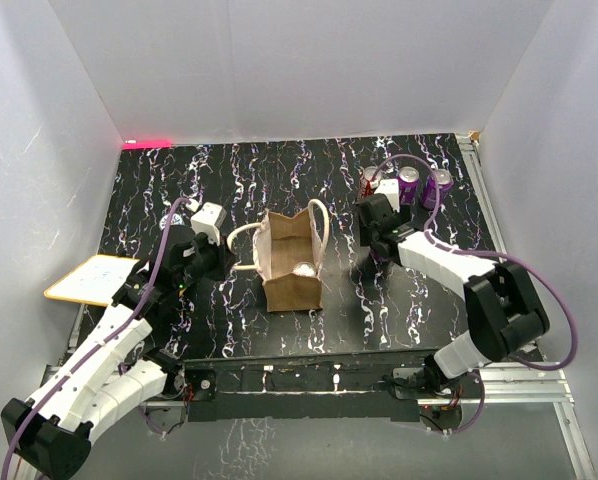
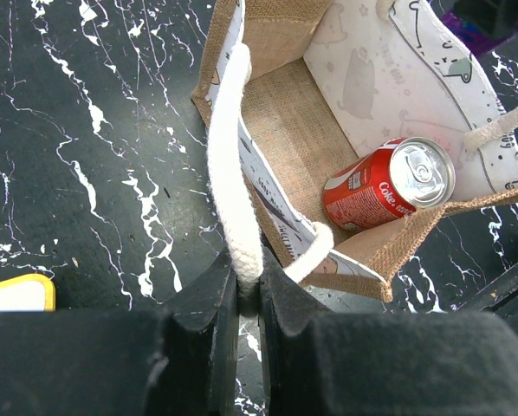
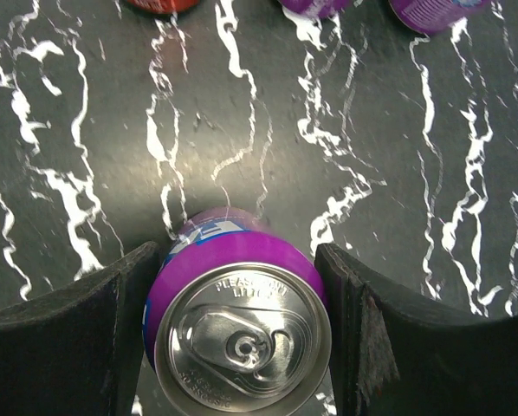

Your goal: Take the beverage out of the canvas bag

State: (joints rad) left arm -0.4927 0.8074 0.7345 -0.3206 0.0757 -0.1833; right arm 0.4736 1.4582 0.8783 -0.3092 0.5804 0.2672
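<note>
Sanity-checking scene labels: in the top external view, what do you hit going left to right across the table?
white board → left gripper → canvas bag → right gripper, closed on a purple can → rightmost purple can at the back

A black worktop veined with white marbling carries a tan canvas bag, upright and open-mouthed near its middle. A flat white board with a yellow edge lies at the left side, overhanging the rim. Toward the far right corner two purple cans and a red can stand close together. A lone purple can sits upright nearer the bag; whether it touches the surface cannot be told. A pink strip marks the far left edge.
</note>
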